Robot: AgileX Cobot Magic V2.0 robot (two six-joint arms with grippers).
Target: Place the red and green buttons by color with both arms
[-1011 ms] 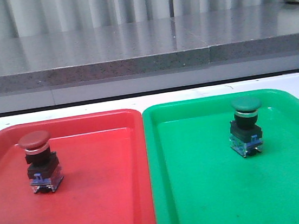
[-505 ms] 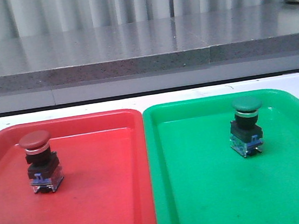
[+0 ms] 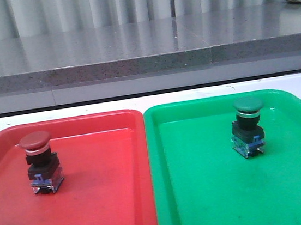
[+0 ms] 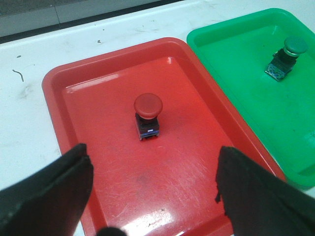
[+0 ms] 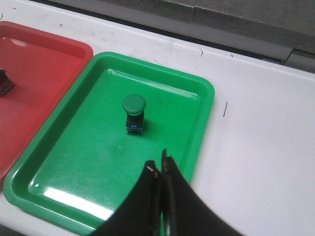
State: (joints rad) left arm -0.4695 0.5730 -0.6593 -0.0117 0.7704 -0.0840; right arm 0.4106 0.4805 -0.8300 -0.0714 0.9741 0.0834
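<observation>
While each upright button sits ahead of its nearer arm, the left end effector (image 4: 152,196) is spread above the red button (image 4: 147,116), and the right end effector (image 5: 161,169) is pressed together, empty, short of the green button (image 5: 134,112).

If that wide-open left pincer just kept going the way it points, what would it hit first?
Probably the red button, standing upright in the red tray right ahead between the left pincer fingers. Depth is unclear, so it might meet the tray floor first.

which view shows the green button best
The front view: the green button stands upright in the green tray, seen side-on with cap, silver collar, black body and bluish base all clear. The right wrist view shows it from above, mostly the cap. In the left wrist view it is small and far off.
</observation>
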